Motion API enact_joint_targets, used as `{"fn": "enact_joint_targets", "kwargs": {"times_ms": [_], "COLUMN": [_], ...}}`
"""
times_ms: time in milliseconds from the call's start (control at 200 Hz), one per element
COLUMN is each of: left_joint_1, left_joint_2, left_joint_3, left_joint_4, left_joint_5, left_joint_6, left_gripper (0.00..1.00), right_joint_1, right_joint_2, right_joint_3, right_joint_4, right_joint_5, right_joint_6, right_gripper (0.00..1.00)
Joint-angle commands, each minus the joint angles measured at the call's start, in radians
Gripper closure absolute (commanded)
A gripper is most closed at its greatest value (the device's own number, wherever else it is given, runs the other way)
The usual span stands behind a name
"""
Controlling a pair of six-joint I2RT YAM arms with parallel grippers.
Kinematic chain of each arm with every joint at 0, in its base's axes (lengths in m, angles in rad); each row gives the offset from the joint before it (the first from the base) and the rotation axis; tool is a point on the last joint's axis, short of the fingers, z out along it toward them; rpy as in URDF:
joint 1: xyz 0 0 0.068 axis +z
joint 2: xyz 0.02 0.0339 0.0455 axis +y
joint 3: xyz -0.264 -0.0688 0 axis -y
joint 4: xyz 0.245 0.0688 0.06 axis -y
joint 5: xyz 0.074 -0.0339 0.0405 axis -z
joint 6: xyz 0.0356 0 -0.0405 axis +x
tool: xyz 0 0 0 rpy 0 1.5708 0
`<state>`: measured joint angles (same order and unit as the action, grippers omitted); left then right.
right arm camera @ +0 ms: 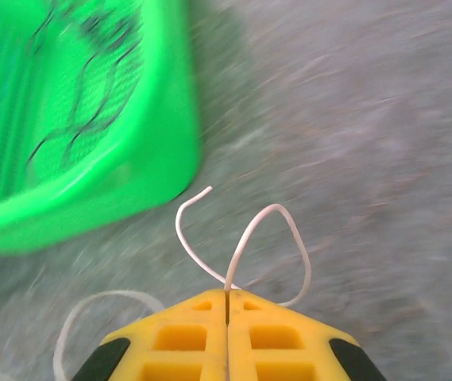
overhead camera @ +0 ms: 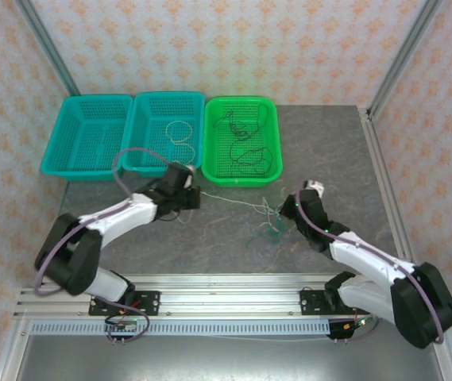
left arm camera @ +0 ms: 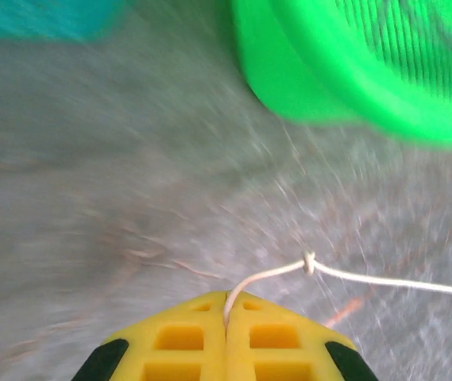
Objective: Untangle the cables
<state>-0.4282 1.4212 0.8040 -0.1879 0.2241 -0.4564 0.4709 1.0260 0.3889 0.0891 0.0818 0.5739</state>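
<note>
You have the left gripper (left arm camera: 226, 300) closed on the white cable (left arm camera: 368, 279). The cable leaves the seam between the yellow fingers (left arm camera: 178, 341) and climbs to a small knot (left arm camera: 309, 263) just ahead-right of the tips. It then runs rightward, its long axis nearly level, until the frame edge cuts it off. From above, it spans the table (overhead camera: 210, 246) between both grippers. The right gripper (right arm camera: 226, 295) is likewise clamped on the white cable, which loops ahead of its tips, a free end pointing up and right. The green basket (right arm camera: 162, 159) sits ahead-left of this gripper; the black cables (right arm camera: 86, 107) inside are blurred. A green-teal cable (overhead camera: 267, 230) lies tangled just beside the right gripper, too fine to trace.
</note>
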Motion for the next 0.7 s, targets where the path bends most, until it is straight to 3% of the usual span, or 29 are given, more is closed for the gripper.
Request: {"fn": "enact_joint_targets", "kwargs": {"times_ms": [0,350,540,621,696], "left_joint_1": [0.059,0.132,0.196,0.241,0.254], "left_joint_2": [-0.097,-0.204,-0.239,-0.263,-0.294], "left_joint_3": [-0.026,-0.034,-0.048,-0.068,-0.087], "left_joint_4": [-0.083,-0.176,-0.246,-0.246,-0.188], "left_joint_5": [-0.040,-0.108,-0.179,-0.141,-0.042], "left_joint_6": [-0.059,-0.072,-0.169,-0.194,-0.187], "left_gripper": [1.00,1.00,1.00,1.00,1.00], "right_joint_1": [-0.104,-0.345,-0.443,-0.455,-0.455], "right_joint_2": [-0.084,-0.393,-0.537,-0.572,-0.554], "right_joint_3": [-0.064,-0.143,-0.119,-0.120,-0.132], "right_joint_4": [-0.127,-0.348,-0.483,-0.436,-0.300], "right_joint_5": [0.153,0.221,0.267,0.256,0.139], "right_joint_6": [0.230,0.417,0.469,0.418,0.314], "right_gripper": [1.00,1.00,1.00,1.00,1.00]}}
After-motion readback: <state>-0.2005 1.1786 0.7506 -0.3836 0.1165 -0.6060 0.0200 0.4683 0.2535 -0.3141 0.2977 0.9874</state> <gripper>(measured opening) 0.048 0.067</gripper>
